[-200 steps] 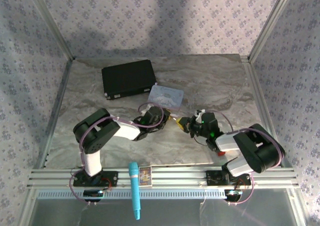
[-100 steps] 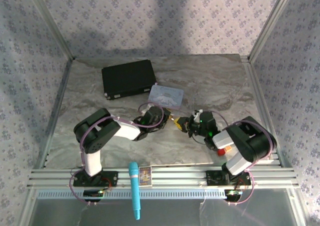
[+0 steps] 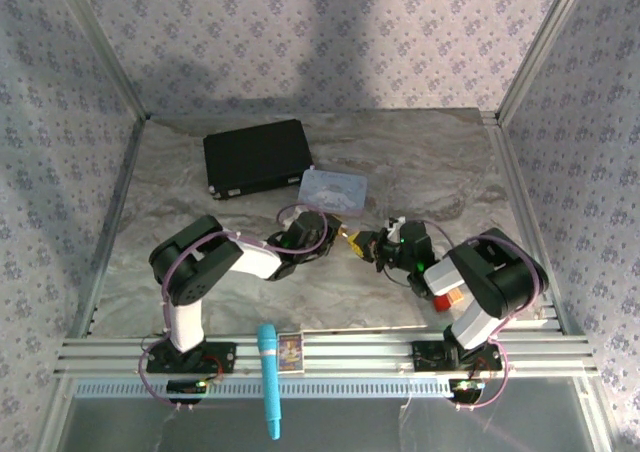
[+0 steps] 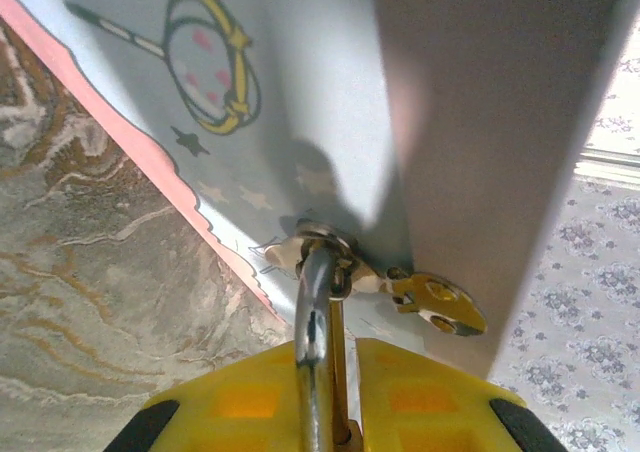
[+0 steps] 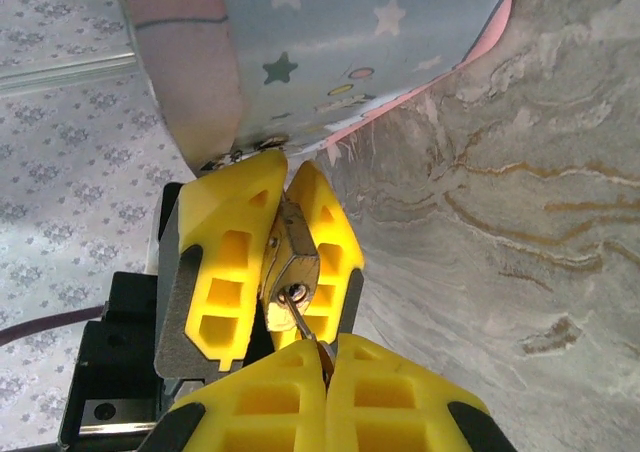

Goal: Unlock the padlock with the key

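Top external view is showing a marbled surface [image 3: 420, 162] walled in by floral paper, with both arms reaching inward and meeting just beside the pale blue tin [image 3: 332, 185]. The left tool [image 3: 342, 235] is clamping the padlock [image 5: 293, 255]. The right tool [image 3: 366, 245] is pinching the key [image 5: 303, 322], whose tip is touching the padlock's keyhole face.

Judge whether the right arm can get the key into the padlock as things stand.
Probably yes. The left gripper holds the padlock with its keyhole end facing the right gripper, whose key touches that end with nothing between. The pale blue tin lies beyond, out of the way.
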Motion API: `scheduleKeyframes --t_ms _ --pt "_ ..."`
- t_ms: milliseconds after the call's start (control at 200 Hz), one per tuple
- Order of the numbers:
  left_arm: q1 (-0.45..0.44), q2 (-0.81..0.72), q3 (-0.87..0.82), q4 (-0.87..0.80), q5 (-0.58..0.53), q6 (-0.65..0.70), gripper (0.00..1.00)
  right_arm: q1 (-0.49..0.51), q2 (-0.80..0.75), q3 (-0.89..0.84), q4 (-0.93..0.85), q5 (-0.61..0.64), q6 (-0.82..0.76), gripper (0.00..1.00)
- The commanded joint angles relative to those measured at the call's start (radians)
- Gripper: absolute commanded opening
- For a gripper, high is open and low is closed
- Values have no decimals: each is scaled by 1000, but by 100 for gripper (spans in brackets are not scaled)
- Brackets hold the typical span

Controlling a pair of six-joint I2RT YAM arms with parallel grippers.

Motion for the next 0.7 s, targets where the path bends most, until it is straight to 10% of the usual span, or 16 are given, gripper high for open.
scheduleKeyframes --t_ms 0,695 --pt "-19 -16 37 102 41 -10 0 -9 28 34 61 -7 17 0" --pt "-94 9 85 109 102 22 0 -39 -4 128 -14 -69 14 0"
